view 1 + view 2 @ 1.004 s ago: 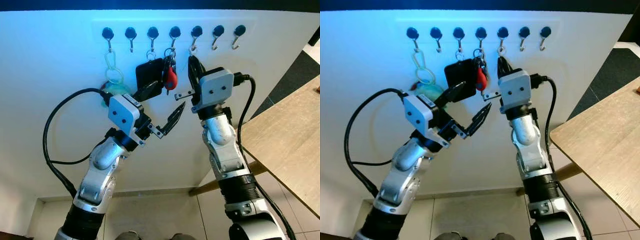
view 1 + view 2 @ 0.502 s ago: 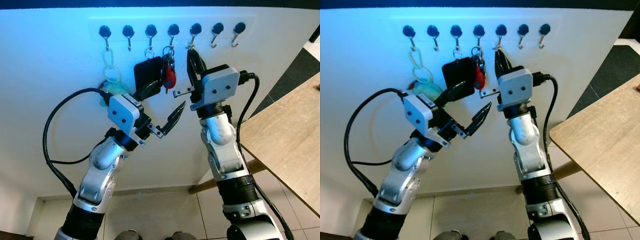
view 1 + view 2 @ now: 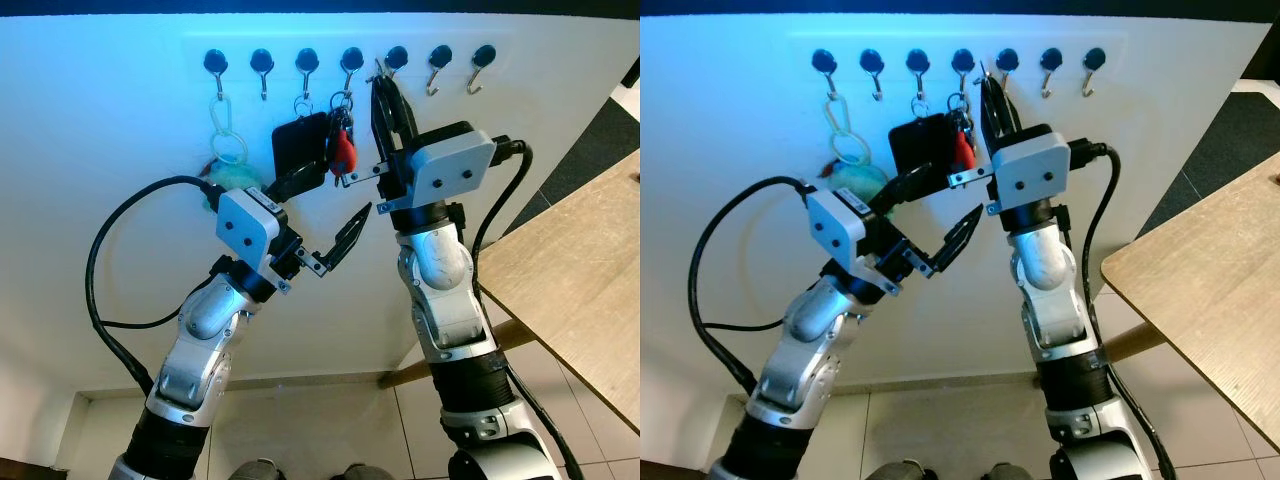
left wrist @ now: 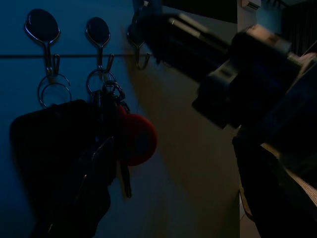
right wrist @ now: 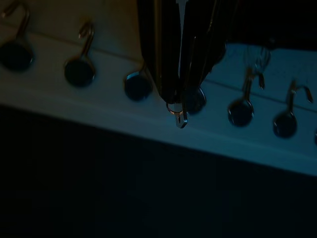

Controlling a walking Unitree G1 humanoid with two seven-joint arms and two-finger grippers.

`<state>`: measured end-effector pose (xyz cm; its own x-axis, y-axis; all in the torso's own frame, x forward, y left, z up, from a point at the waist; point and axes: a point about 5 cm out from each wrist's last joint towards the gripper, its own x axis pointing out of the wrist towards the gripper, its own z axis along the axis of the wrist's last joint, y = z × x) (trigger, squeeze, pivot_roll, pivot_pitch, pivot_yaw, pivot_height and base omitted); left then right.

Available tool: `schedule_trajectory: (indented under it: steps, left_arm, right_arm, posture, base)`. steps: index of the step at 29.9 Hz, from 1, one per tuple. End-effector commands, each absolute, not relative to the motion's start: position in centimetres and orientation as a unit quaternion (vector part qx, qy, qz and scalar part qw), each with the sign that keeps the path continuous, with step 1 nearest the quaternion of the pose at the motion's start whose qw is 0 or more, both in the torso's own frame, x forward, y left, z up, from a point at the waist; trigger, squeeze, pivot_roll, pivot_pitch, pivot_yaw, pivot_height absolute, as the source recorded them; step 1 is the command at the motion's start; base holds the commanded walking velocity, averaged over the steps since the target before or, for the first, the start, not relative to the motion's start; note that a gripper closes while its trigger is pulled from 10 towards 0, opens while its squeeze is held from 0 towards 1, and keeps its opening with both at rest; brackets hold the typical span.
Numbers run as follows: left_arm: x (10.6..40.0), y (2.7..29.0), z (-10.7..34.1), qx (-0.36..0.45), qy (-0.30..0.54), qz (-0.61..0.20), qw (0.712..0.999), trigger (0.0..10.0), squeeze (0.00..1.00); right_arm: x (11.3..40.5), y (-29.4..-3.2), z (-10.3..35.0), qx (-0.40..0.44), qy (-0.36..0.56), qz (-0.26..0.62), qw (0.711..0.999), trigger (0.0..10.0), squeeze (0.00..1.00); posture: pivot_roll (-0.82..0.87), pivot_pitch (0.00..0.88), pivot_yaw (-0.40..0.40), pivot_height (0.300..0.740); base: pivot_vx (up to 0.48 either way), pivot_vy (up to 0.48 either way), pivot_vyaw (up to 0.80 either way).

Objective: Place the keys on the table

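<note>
No writing is legible. The right gripper (image 3: 385, 90), pinched closed on a small key (image 5: 180, 118), points at 12 o'clock by the hooks (image 3: 349, 59). The left gripper (image 3: 322, 212) gapes wide, empty, below hanging keys (image 3: 340, 148).

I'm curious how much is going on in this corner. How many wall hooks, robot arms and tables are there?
Hooks: 7
Arms: 2
Table: 1
Total: 10
</note>
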<state>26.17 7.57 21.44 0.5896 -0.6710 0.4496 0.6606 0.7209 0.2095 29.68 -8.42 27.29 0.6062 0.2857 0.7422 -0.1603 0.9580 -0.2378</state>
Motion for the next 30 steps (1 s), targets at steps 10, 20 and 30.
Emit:
schedule_trajectory:
  steps: [10, 20, 30]
  left_arm:
    - [26.0, 9.7, 19.5, 0.033, -0.229, -0.362, 0.903, 10.0, 0.00]
    - [25.6, 12.2, 13.4, 0.048, -0.123, -0.329, 0.935, 10.0, 0.00]
    - [23.9, 19.6, -1.6, -0.014, 0.258, -0.076, 0.963, 10.0, 0.00]
  right_arm:
    - [26.0, -10.7, 23.6, -0.099, -0.403, 0.108, 0.903, 0.0, 0.00]
    - [25.2, -13.7, 14.6, -0.022, -0.209, 0.040, 0.977, 3.3, 0.00]
    - [25.2, -18.0, 1.3, 0.071, 0.112, -0.058, 0.990, 10.0, 0.00]
  posture:
    - [0.05, 0.114, -0.026, 0.740]
    - [0.05, 0.097, -0.014, 0.740]
    - [0.04, 0.083, -0.018, 0.740]
  base:
    - [0.000, 0.000, 0.00]
    - [0.000, 0.000, 0.00]
    - [0.000, 0.000, 0.00]
